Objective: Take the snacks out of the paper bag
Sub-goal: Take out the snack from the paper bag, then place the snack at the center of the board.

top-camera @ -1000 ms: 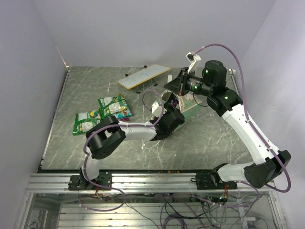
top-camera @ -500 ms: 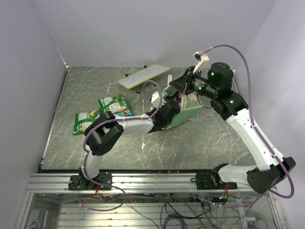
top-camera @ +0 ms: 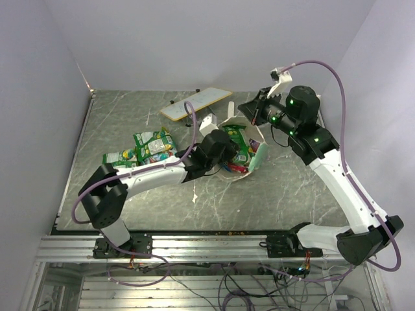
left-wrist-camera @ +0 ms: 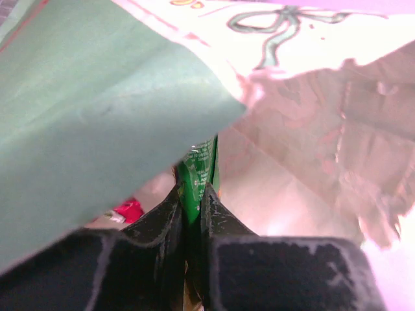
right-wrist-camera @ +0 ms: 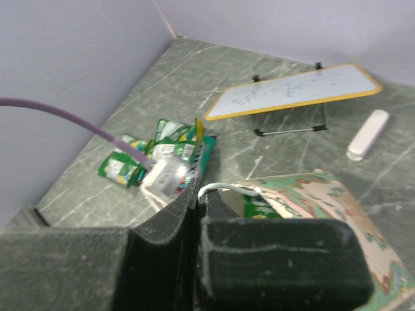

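The mint-green paper bag (top-camera: 254, 155) stands with its mouth open upward, and green and red snacks (top-camera: 238, 144) show inside it. My left gripper (top-camera: 227, 151) reaches into the mouth. In the left wrist view it (left-wrist-camera: 193, 188) is shut on a green packet (left-wrist-camera: 200, 170), with a red packet (left-wrist-camera: 127, 210) off to the left and the bag's cream inside (left-wrist-camera: 298, 194) beyond. My right gripper (top-camera: 254, 115) is shut on the bag's white cord handle (right-wrist-camera: 228, 188) and holds that side of the bag (right-wrist-camera: 324, 194) up.
Green packets (top-camera: 155, 144) (top-camera: 120, 159) lie on the table left of the bag, also in the right wrist view (right-wrist-camera: 165, 146). A white board on black legs (top-camera: 196, 103) stands behind, with a small white oblong object (right-wrist-camera: 367, 134) near it.
My left gripper went from open to shut on the green packet inside the bag. The right gripper rose and moved right with the handle, opening the bag's mouth wider.
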`<move>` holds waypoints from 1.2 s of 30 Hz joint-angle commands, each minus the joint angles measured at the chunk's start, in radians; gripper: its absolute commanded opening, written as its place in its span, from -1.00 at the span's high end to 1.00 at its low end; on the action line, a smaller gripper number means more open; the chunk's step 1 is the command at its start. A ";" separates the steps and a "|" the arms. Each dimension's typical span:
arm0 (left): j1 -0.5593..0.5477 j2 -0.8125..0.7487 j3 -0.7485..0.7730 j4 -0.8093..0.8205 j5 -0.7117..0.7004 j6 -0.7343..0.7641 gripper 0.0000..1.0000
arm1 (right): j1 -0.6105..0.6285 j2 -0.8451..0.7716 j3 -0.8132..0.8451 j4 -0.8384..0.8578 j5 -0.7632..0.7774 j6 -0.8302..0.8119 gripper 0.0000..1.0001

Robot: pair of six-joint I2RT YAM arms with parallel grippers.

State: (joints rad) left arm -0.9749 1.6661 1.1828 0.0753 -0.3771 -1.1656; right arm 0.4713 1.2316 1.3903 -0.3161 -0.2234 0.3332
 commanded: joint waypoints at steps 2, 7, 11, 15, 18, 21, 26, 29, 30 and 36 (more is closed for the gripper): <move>0.016 -0.106 0.004 -0.039 0.132 0.136 0.76 | -0.011 -0.043 0.022 -0.033 0.145 -0.051 1.00; 0.017 -0.208 0.044 -0.104 0.297 0.278 0.77 | -0.017 -0.037 0.058 -0.102 0.218 -0.092 1.00; 0.021 -0.316 0.093 -0.203 0.405 0.409 0.78 | -0.020 -0.034 0.076 -0.103 0.238 -0.144 1.00; 0.046 -0.457 0.124 -0.284 0.491 0.520 0.86 | -0.023 -0.039 0.073 -0.100 0.243 -0.153 1.00; 0.062 -0.539 0.172 -0.382 0.441 0.573 0.86 | -0.025 -0.042 0.073 -0.099 0.226 -0.144 1.00; 0.080 -0.568 0.264 -0.522 0.336 0.617 0.86 | -0.025 -0.049 0.080 -0.108 0.224 -0.144 1.00; 0.118 -0.545 0.409 -0.829 -0.158 0.550 0.86 | -0.026 -0.062 0.087 -0.129 0.221 -0.157 1.00; 0.245 -0.518 0.426 -0.964 -0.313 0.401 0.86 | -0.026 -0.075 0.076 -0.128 0.203 -0.147 1.00; 0.338 -0.522 0.400 -0.956 -0.293 0.381 0.86 | -0.026 -0.080 0.068 -0.124 0.196 -0.143 1.00; 0.813 -0.638 0.067 -0.646 0.052 0.304 0.86 | -0.026 -0.081 0.078 -0.132 0.164 -0.140 1.00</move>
State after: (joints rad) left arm -0.3897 1.1038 1.3911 -0.7067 -0.4812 -0.7544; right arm 0.4496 1.1667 1.4418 -0.4606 -0.0353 0.1978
